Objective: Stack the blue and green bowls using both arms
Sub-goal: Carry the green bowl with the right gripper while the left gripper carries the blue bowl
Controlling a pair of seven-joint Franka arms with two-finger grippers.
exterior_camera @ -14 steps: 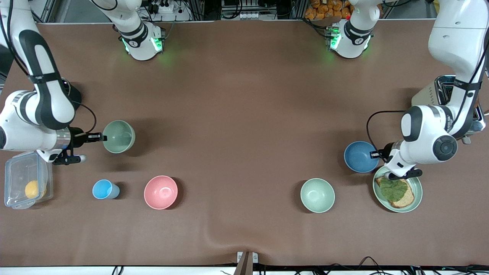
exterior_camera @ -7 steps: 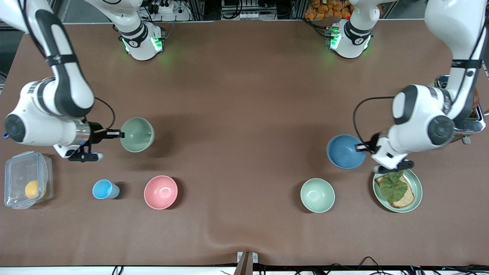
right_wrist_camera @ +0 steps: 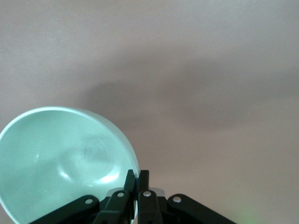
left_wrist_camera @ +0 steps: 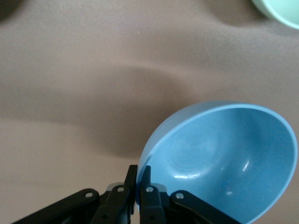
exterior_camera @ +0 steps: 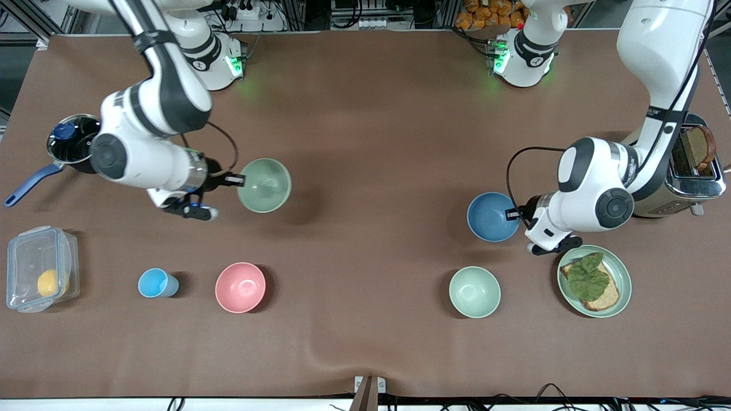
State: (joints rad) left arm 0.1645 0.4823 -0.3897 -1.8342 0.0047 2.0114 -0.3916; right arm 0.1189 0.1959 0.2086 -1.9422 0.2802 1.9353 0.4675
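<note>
My left gripper (exterior_camera: 512, 215) is shut on the rim of the blue bowl (exterior_camera: 491, 217) and holds it in the air over the table toward the left arm's end. The left wrist view shows the blue bowl (left_wrist_camera: 224, 158) with its rim pinched in my left gripper (left_wrist_camera: 140, 175). My right gripper (exterior_camera: 237, 181) is shut on the rim of the green bowl (exterior_camera: 265, 185) and holds it above the table toward the right arm's end. The right wrist view shows the green bowl (right_wrist_camera: 60, 158) pinched in my right gripper (right_wrist_camera: 136, 179).
A paler mint-green bowl (exterior_camera: 474, 291) and a green plate (exterior_camera: 622, 285) with toast sit near the left arm's end. A pink bowl (exterior_camera: 240, 287), a light-blue cup (exterior_camera: 156, 283), a plastic box (exterior_camera: 40, 268) and a pot (exterior_camera: 71, 140) sit toward the right arm's end. A toaster (exterior_camera: 694, 171) stands by the left arm.
Both arms have lifted their bowls and carried them toward the middle of the table. The right arm moved farther than the left.
</note>
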